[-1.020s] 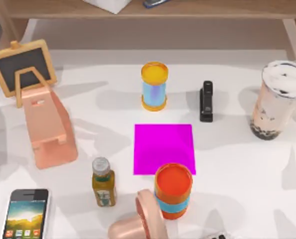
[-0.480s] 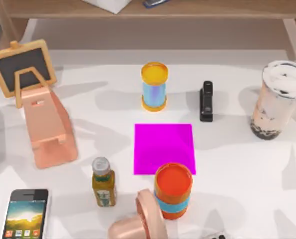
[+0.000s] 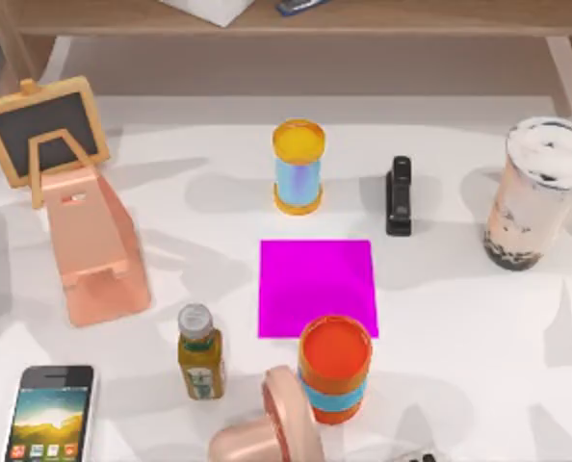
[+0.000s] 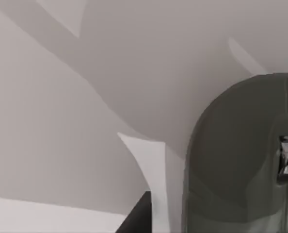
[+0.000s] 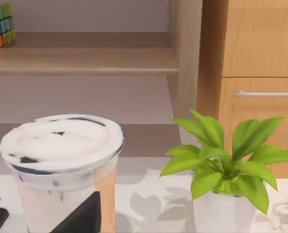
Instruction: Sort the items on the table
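The smartphone (image 3: 52, 414) lies face up with its colourful screen at the front left of the table (image 3: 479, 346). At the far right stands the tall milk tea cup (image 3: 539, 192), white-lidded with dark pearls at its base. The right wrist view shows the cup (image 5: 61, 165) close by, behind a dark piece of my right gripper (image 5: 81, 216). The dark grey mouse (image 4: 241, 155) lies on the white surface in the left wrist view, close beside a dark piece of my left gripper (image 4: 136, 221). A dark sliver (image 3: 419, 457) shows at the table's front edge.
A magenta mat (image 3: 317, 287) lies at the centre. Around it stand a yellow-blue can (image 3: 298, 166), an orange can (image 3: 335, 368), a small bottle (image 3: 199, 352), a black stapler (image 3: 399, 195), pink stands (image 3: 93, 245), a chalkboard (image 3: 43, 128) and a potted plant (image 5: 221, 174).
No object on the table has moved. Only the shadows at the table's left edge have shifted slightly.
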You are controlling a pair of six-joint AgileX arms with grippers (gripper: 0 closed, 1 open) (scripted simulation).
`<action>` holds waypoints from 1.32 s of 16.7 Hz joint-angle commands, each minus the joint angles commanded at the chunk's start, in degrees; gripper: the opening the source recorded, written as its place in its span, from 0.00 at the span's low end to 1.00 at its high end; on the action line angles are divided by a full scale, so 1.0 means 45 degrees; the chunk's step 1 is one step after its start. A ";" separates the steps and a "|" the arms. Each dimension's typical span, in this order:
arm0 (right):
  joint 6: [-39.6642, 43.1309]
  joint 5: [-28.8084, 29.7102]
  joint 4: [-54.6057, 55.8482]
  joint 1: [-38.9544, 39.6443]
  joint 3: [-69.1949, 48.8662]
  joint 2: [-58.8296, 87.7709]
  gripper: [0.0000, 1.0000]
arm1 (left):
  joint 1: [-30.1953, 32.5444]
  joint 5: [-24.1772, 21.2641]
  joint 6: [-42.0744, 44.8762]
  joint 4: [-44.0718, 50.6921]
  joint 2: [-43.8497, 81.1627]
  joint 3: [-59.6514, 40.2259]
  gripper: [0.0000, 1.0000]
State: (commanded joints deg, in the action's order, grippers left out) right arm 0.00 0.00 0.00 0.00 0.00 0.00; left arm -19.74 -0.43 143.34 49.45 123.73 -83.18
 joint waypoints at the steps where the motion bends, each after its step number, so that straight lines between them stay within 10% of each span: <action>1: 0.0000 0.0000 0.0000 0.0000 0.0000 0.0000 1.00 | 0.0000 0.0000 0.0000 0.0000 0.0000 0.0000 0.25; 5: 0.0000 0.0000 0.0000 0.0000 0.0000 0.0000 1.00 | 0.0000 0.0000 0.0000 0.0000 0.0000 0.0000 0.00; 22: 0.0000 0.0000 0.0000 0.0000 0.0000 0.0000 1.00 | 0.0012 0.0167 -0.0039 0.3607 -0.1086 -0.2266 0.00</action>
State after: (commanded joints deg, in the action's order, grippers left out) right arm 0.00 0.00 0.00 0.00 0.00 0.00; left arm -19.69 0.32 143.17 65.68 118.84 -93.38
